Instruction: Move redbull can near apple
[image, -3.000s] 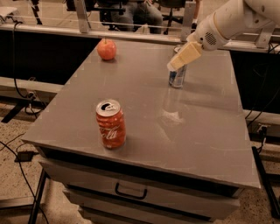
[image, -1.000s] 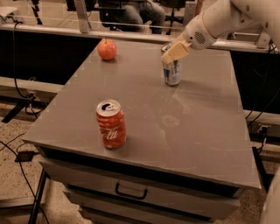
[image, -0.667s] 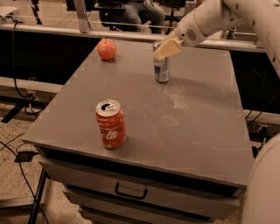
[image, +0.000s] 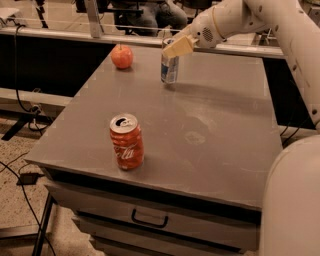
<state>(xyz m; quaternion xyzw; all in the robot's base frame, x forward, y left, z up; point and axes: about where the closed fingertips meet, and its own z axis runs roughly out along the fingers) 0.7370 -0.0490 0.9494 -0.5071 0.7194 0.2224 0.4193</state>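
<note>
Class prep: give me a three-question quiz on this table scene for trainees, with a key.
1. True or false: the end effector grips the redbull can's top.
2. Which stands nearest the table's front edge? A apple, B Coke can, C redbull can.
3. Fill in: in the camera view the apple lies ___ of the redbull can.
Key: 1 true; 2 B; 3 left.

Cans: two. One redbull can (image: 169, 69) near far edge of desk (image: 225, 150), left of middle; one Coca-Cola can (image: 126, 141) near front-left corner. Apples: one apple (image: 122, 56), far-left corner. Grippers: one, my gripper (image: 177, 48), over far edge, clamped on redbull can top. Drawer handle (image: 149, 219): one, below front edge.
</note>
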